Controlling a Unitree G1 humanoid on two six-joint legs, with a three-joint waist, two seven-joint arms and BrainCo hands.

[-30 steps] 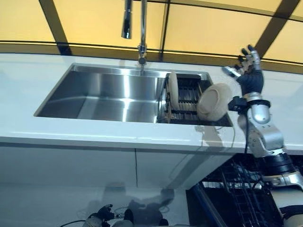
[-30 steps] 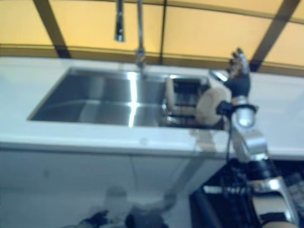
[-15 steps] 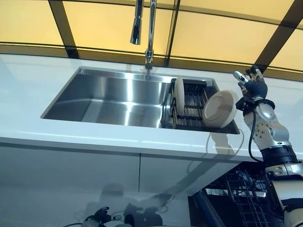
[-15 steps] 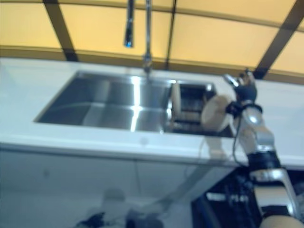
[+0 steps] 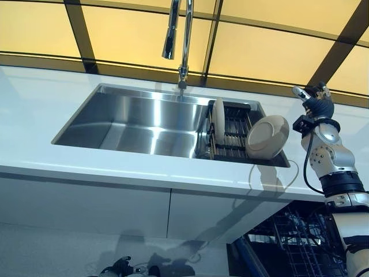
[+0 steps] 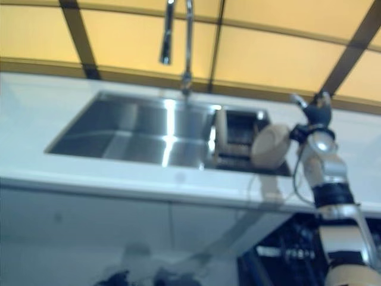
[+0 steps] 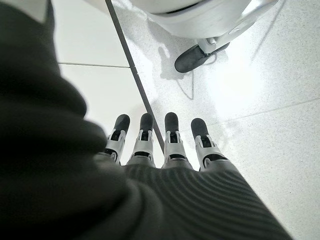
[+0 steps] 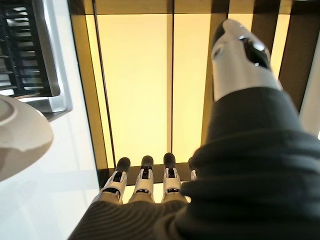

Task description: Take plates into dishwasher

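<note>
A beige plate (image 5: 267, 137) leans tilted at the right end of a black dish rack (image 5: 233, 135) in the sink; its edge also shows in the right wrist view (image 8: 20, 135). A second plate (image 5: 218, 118) stands upright in the rack's left part. My right hand (image 5: 316, 104) is raised over the counter just right of the leaning plate, fingers straight, holding nothing. My left hand (image 5: 118, 268) hangs low near the floor, and its fingers (image 7: 170, 135) are straight and empty.
The steel sink (image 5: 144, 121) is set in a white counter (image 5: 34, 115), with a tall faucet (image 5: 179, 34) behind it. An open dishwasher with a wire rack (image 5: 288, 236) shows below the counter at the lower right.
The camera has shifted, so the whole scene sits differently. My right hand has drawn a little to the right of the leaning plate. The plates have stayed in the rack.
</note>
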